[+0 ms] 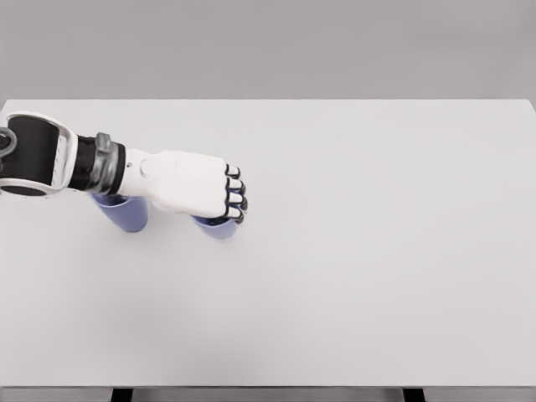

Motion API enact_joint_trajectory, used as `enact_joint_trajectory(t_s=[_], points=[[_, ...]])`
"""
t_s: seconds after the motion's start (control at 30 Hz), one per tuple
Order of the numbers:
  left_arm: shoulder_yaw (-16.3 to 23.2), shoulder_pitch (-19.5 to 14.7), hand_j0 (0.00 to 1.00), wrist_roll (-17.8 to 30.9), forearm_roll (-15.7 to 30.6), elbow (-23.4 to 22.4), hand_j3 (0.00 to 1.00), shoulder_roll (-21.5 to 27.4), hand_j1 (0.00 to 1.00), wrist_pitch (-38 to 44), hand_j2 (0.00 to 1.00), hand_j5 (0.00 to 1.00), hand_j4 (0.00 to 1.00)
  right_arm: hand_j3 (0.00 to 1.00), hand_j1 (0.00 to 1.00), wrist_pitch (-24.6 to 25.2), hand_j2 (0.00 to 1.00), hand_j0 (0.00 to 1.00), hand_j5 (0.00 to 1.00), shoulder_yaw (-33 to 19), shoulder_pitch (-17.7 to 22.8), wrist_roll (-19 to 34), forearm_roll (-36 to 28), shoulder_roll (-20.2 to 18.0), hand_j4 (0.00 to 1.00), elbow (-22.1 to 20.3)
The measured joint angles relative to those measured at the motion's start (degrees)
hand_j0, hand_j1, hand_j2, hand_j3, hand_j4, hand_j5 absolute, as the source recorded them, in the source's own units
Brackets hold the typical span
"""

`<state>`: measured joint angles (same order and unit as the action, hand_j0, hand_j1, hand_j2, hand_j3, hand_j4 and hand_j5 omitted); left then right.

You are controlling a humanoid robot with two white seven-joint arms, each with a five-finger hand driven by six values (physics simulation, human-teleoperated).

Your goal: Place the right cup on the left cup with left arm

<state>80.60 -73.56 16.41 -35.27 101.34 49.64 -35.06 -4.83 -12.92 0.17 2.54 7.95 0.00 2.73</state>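
- Forearm first: we see the left arm (50, 157) enter from the picture's left edge and reach rightward, roughly level over the desk (377, 251), wrist straight.
- Below the wrist we make out the left cup (124, 212), blue, standing on the desk and partly hidden by the arm; only its lower body shows.
- Further right, the left robot hand (197, 186) is back-up, its fingers (235, 193) curled downward over the near rim of the right cup (219, 226). We judge them closed around that cup, though the hand hides the contact itself and we cannot see the thumb.
- The right cup shows only as a blue sliver under the knuckles; whether it sits on the desk or is just lifted we cannot tell.
- For the step in hand, we judge that a firm hold matters first, then a straight lift high enough to clear the left cup's rim before moving leftward.
- We would keep the cup upright, centre it over the left cup, and lower gently; a tilted approach could knock the target over, since the two stand close together.
- The right arm does not appear in this view.
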Motion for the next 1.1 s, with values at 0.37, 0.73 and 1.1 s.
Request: enact_joint_trajectory(t_s=[0.37,0.73,1.1], points=[[-2.4,-0.1,0.65,-0.1,0.3,0.0,0.65,1.9,0.65,0.0,0.65,0.65,0.65,1.0,1.0,0.0,1.0,1.0,1.0,0.0,-0.1,0.0,0.0,0.0,1.0,0.0],[-4.5,-0.4,0.64,-0.1,0.4,-0.2,0.64,3.8,0.64,0.0,0.64,0.64,0.64,1.0,1.0,0.0,1.0,1.0,1.0,0.0,0.0,0.0,0.0,0.0,1.0,0.0],[-5.0,-2.4,0.64,-0.1,0.5,-0.3,0.64,6.1,0.64,0.0,0.64,0.64,0.64,1.0,1.0,0.0,1.0,1.0,1.0,0.0,-0.1,0.0,0.0,0.0,1.0,0.0]])
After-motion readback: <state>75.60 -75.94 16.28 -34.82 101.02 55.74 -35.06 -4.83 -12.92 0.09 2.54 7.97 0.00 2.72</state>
